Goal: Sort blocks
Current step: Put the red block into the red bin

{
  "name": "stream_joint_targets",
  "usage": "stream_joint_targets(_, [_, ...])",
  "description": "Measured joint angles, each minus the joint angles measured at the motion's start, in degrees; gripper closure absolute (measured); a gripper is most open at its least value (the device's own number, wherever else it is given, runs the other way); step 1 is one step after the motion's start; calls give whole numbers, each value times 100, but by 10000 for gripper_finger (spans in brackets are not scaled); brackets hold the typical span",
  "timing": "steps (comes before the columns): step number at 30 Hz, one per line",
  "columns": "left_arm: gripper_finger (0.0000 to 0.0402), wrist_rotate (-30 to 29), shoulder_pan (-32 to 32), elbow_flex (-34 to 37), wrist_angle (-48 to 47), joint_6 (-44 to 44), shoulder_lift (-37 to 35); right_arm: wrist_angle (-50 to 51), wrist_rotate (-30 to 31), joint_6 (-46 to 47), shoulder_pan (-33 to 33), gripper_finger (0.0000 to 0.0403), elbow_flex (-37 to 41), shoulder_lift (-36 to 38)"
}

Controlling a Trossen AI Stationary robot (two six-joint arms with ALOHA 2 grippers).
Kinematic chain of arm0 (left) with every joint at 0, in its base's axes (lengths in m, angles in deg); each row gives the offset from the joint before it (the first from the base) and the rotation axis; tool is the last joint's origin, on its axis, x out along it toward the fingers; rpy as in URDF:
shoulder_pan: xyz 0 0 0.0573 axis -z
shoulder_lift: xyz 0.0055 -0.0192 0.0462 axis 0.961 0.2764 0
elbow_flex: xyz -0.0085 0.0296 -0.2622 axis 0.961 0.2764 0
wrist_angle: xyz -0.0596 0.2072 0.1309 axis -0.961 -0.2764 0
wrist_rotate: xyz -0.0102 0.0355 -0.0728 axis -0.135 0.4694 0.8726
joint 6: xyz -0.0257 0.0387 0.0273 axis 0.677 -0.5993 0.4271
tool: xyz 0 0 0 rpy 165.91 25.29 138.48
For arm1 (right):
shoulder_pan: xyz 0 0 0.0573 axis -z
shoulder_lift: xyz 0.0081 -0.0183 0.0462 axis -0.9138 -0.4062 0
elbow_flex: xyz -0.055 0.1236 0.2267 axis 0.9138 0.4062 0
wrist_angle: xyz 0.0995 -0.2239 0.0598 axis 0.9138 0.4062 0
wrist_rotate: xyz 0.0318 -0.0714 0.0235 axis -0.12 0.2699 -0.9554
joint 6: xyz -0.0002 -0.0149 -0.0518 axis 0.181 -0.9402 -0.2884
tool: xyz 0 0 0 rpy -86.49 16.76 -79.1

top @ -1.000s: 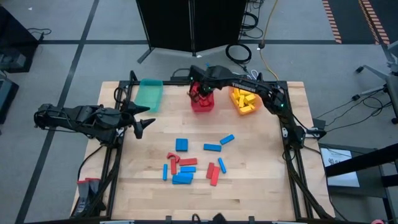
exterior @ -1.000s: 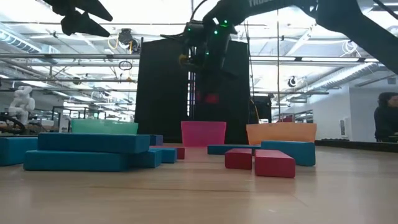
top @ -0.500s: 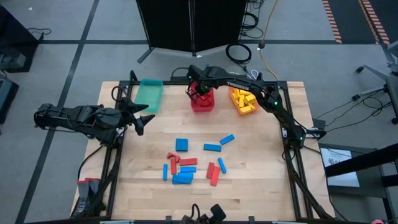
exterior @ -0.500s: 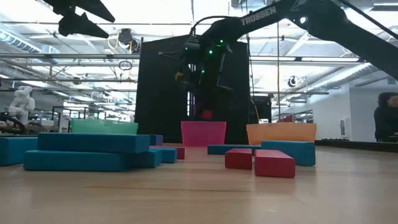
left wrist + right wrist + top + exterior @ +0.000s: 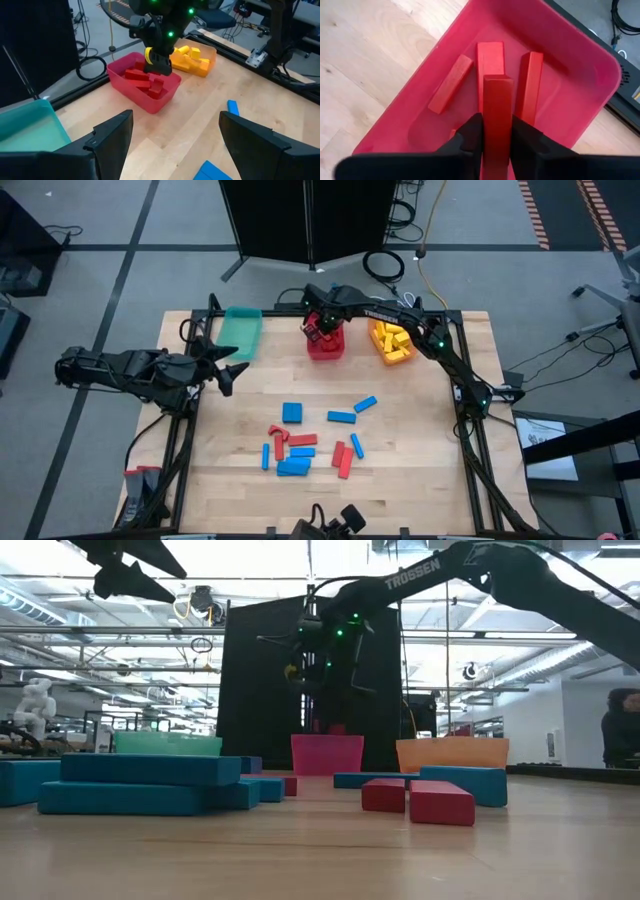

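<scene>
- A red block (image 5: 497,107) is held between the right gripper (image 5: 496,131) fingers, now lowered over the red bin (image 5: 580,75); release is judged imminent.
- The left gripper (image 5: 172,135) is kept wide, empty.

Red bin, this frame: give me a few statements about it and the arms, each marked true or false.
1. The right gripper is above the red bin with a red block between its fingers. True.
2. The red bin is empty. False: several red blocks already lie in it.
3. The left gripper is over the teal bin holding a blue block. False: it waits open and empty at the table's left edge, short of that bin.
4. The orange bin holds yellow blocks. True.
5. No blocks remain on the table. False: blue blocks and red ones are still scattered on it.
</scene>
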Motion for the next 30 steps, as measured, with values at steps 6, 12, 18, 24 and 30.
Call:
stream_joint_targets(6, [100, -69, -2, 0, 0, -1, 30, -11, 7, -2, 2, 317, 0, 2])
stream_joint_targets(12, [100, -69, 0, 0, -3, -5, 32, -14, -79, -61, 2, 339, 0, 2])
stream_joint_targets(18, [100, -69, 0, 0, -28, -60, 32, 122, -634, -655, -82, 360, -15, 385])
stream_joint_targets(24, [100, -67, 0, 0, -318, -19, 32, 1455, -2045, -1395, -562, 378, -79, 1310])
stream_joint_targets(30, [100, -67, 0, 0, -366, -36, 32, 2998, -2165, -1824, -1806, 383, -64, 1835])
